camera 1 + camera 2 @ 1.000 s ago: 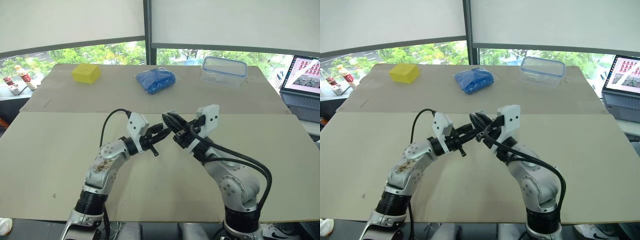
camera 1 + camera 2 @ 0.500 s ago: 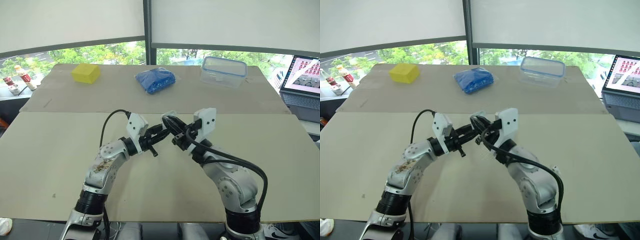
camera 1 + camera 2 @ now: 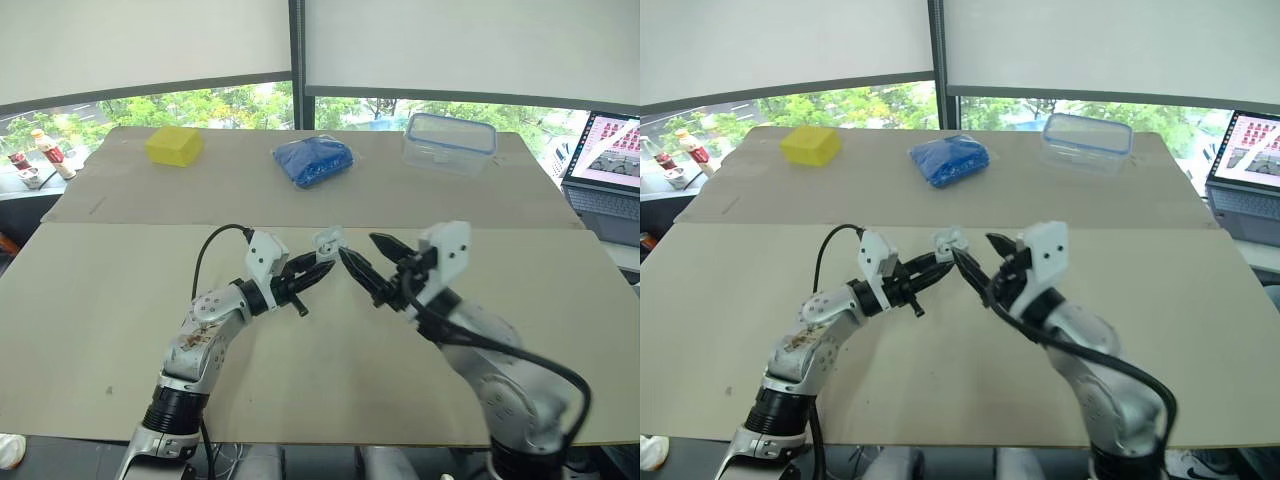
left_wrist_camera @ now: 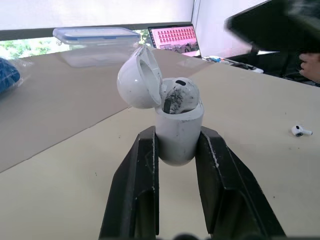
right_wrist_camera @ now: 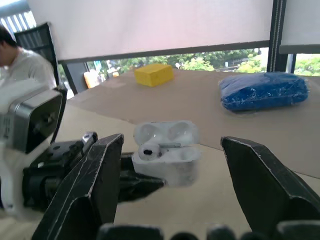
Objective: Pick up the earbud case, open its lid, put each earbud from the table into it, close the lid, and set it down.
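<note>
The earbud case (image 3: 327, 243), with one earbud (image 4: 180, 95) inside, sits in the left gripper (image 3: 320, 268), just left of the right gripper (image 3: 360, 248).

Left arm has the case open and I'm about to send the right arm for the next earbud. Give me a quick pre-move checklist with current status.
1. Earbud case clamped between the fingers of the left gripper: ok.
2. Lid swung fully open: ok.
3. First earbud sitting in the case: ok.
4. Right gripper open, nothing between its fingers: ok.
5. Second earbud located, lying alone on the table: ok.
6. Other slot in the case free: ok.
</note>
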`<move>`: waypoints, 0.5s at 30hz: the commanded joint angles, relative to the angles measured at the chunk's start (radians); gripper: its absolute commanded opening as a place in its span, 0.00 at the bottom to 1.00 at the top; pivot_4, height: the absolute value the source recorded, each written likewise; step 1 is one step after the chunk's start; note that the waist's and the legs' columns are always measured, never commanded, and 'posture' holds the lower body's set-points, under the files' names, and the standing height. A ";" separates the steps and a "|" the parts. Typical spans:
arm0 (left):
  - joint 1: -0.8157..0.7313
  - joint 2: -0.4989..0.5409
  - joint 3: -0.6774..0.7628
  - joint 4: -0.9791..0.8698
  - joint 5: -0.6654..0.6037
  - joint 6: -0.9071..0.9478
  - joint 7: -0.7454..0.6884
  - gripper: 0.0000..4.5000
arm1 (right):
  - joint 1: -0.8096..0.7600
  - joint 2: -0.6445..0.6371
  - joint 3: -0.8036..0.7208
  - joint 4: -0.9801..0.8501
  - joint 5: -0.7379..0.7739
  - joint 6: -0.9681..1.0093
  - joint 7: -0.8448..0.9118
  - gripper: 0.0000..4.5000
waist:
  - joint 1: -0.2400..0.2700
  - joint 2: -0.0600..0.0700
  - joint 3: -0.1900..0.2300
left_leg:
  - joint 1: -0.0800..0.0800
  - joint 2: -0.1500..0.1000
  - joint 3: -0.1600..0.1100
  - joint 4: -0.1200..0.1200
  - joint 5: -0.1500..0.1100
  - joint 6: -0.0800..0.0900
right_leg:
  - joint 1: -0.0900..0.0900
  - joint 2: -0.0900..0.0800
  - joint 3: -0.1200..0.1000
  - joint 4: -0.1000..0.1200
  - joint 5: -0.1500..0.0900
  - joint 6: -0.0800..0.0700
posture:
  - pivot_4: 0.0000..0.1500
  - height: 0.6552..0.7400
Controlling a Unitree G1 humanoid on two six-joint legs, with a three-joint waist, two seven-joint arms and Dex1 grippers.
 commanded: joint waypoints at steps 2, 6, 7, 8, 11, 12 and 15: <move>0.037 0.037 0.017 -0.040 0.011 -0.063 -0.021 0.12 | 0.155 -0.158 -0.162 -0.111 0.000 -0.035 0.086 0.77 | 0.001 0.000 0.000 | 0.000 0.000 0.000 0.000 0.000 0.000 | 0.001 0.000 0.000 0.000 0.000 0.000 | 1.00 0.29; 0.076 0.065 0.011 -0.054 0.018 -0.091 -0.036 0.12 | 0.399 -0.291 -0.355 -0.096 -0.033 -0.115 0.223 0.77 | 0.006 0.000 0.000 | 0.001 0.000 0.000 0.000 0.000 0.000 | 0.001 0.000 0.000 -0.001 0.000 0.000 | 1.00 0.29; 0.084 0.070 0.010 -0.056 0.019 -0.097 -0.039 0.12 | 0.461 -0.307 -0.404 -0.085 -0.035 -0.143 0.260 0.77 | 0.011 0.000 0.000 | 0.001 0.000 0.000 0.000 0.000 0.000 | 0.002 0.000 0.000 -0.002 0.000 0.000 | 1.00 0.29; 0.091 0.073 0.009 -0.055 0.020 -0.103 -0.041 0.12 | 0.532 -0.322 -0.445 -0.067 -0.055 -0.187 0.301 0.77 | 0.013 0.000 0.000 | 0.001 0.000 0.000 -0.001 0.000 0.000 | 0.002 0.000 0.000 -0.002 0.000 0.000 | 1.00 0.29; 0.106 0.082 0.005 -0.050 0.028 -0.124 -0.053 0.12 | 0.682 -0.326 -0.543 -0.011 -0.085 -0.280 0.383 0.77 | 0.020 0.000 0.000 | 0.002 0.000 0.001 0.000 0.000 0.000 | 0.003 0.000 0.000 -0.002 0.000 0.000 | 1.00 0.29; 0.109 0.084 0.001 -0.048 0.031 -0.131 -0.056 0.12 | 0.723 -0.320 -0.574 0.012 -0.089 -0.302 0.404 0.77 | 0.020 0.000 0.000 | 0.003 0.000 0.001 0.000 0.000 0.000 | 0.004 0.000 0.000 -0.002 0.000 0.000 | 1.00 0.29; 0.110 0.081 -0.004 -0.046 0.036 -0.140 -0.056 0.12 | 0.853 -0.315 -0.657 0.112 -0.110 -0.356 0.474 0.77 | 0.024 0.000 0.000 | 0.004 0.000 0.001 0.000 0.000 0.000 | 0.005 0.000 0.001 -0.002 0.000 0.000 | 1.00 0.29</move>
